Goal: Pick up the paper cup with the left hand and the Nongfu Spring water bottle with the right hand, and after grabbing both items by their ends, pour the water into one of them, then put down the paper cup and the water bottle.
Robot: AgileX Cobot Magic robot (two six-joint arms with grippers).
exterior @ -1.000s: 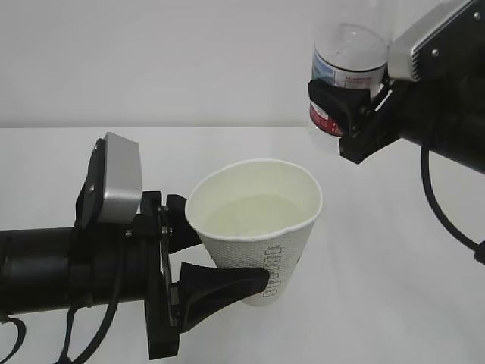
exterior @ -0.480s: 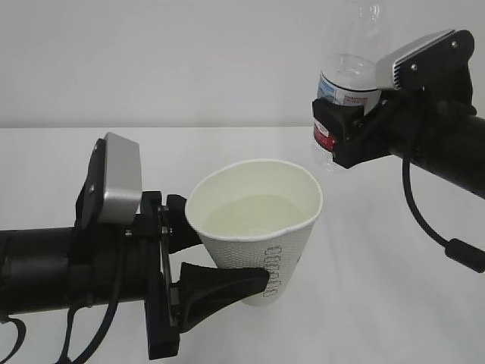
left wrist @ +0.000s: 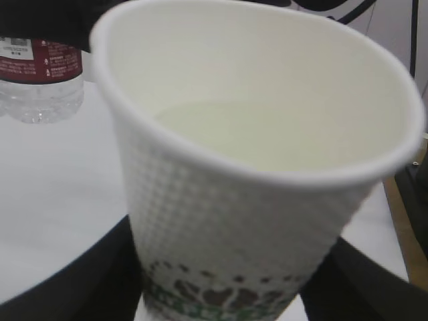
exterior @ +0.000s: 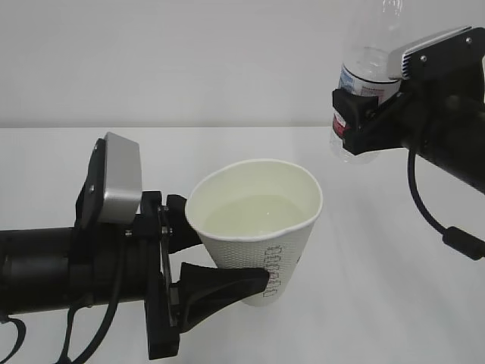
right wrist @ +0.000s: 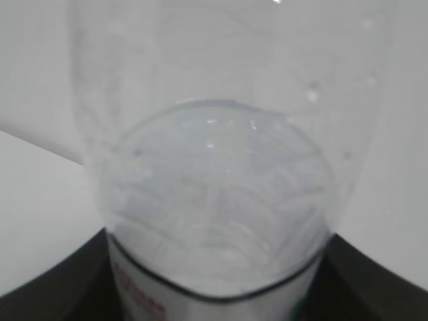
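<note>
The white paper cup (exterior: 258, 235) is held above the table, leaning slightly, with my left gripper (exterior: 227, 254) shut on its lower part. Faintly yellowish water (exterior: 254, 214) fills much of it. In the left wrist view the cup (left wrist: 254, 221) fills the frame between two black fingers (left wrist: 67, 287), and the water (left wrist: 234, 134) shows inside. The clear Nongfu Spring water bottle (exterior: 365, 76) stands upright, high at the right, with my right gripper (exterior: 355, 121) shut on its red-labelled lower body. Its top is cut off by the frame edge. The right wrist view shows the bottle (right wrist: 221, 200) close up between black fingers (right wrist: 53, 287).
The white table (exterior: 394, 265) stretches under both arms, with a plain white wall behind. The bottle's labelled base (left wrist: 40, 73) shows at the upper left of the left wrist view, apart from the cup. A black cable (exterior: 432, 220) hangs under the right arm.
My right gripper has carried the bottle rightward, away from the cup, and its arm has levelled out. The left gripper and the cup have not moved.
</note>
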